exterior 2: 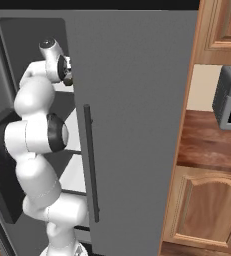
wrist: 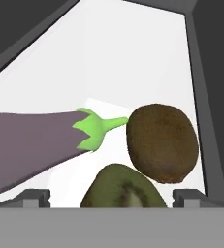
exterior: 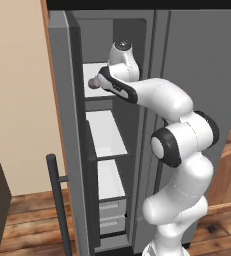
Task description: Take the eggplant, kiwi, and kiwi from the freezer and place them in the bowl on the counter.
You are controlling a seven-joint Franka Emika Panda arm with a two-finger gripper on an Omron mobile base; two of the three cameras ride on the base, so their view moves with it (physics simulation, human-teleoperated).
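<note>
Hand view: wide-open tool point(wrist: 111, 197) frames green kiwi point(wrist: 122, 190); smooth purple eggplant point(wrist: 33, 145) beside.

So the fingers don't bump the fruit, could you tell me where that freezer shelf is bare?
Bare white shelf lies beyond the eggplant and the whole kiwi. Near the open fingers it is crowded: the nearer kiwi sits between them, close under the other two.

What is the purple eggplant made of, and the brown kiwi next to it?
The eggplant looks like smooth, matte purple-grey vegetable skin with a bright green leafy cap. The kiwi beside it looks like rough, fuzzy brown fruit skin, speckled and dull. Both are rendered, so real texture is a guess.
</note>
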